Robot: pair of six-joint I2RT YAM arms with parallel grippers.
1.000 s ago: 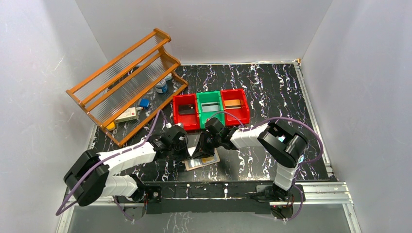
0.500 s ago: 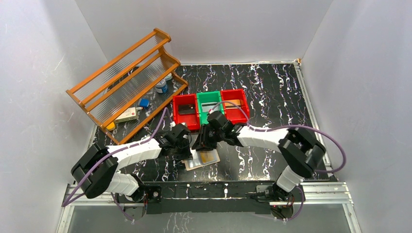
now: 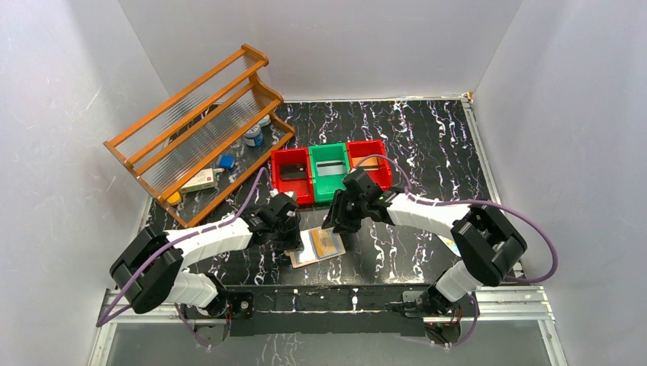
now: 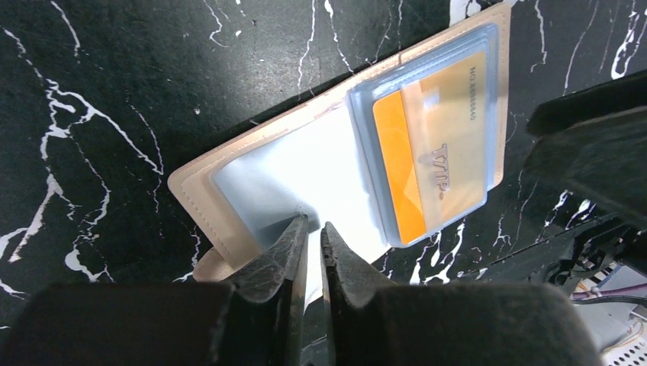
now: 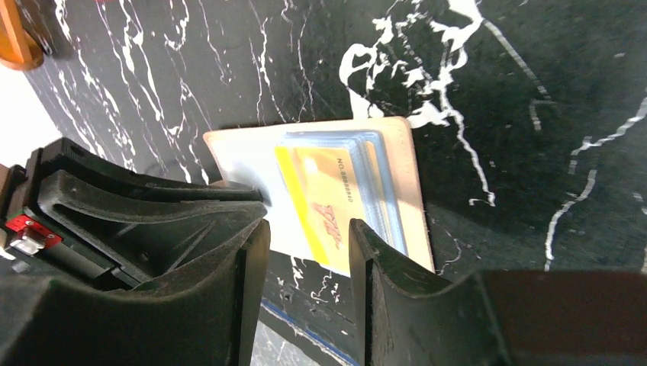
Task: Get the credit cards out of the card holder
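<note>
Site type: robotics lab test cell (not a home or shop). Indicators: work area boxed in on three sides by plain white panels (image 3: 69, 114); black marbled tabletop (image 3: 435, 137) edged w/ aluminium extrusion rail (image 3: 503, 303); left arm (image 3: 206, 240) and right arm (image 3: 427, 213), both white-and-black, bolted side by side at the near edge, w/ purple cables (image 3: 538, 231) looped along each. Props are set out as for a trial: red and green bins (image 3: 311, 174) in one row at centre, wooden rack (image 3: 183, 97) w/ misc. small items at rear left.
</note>
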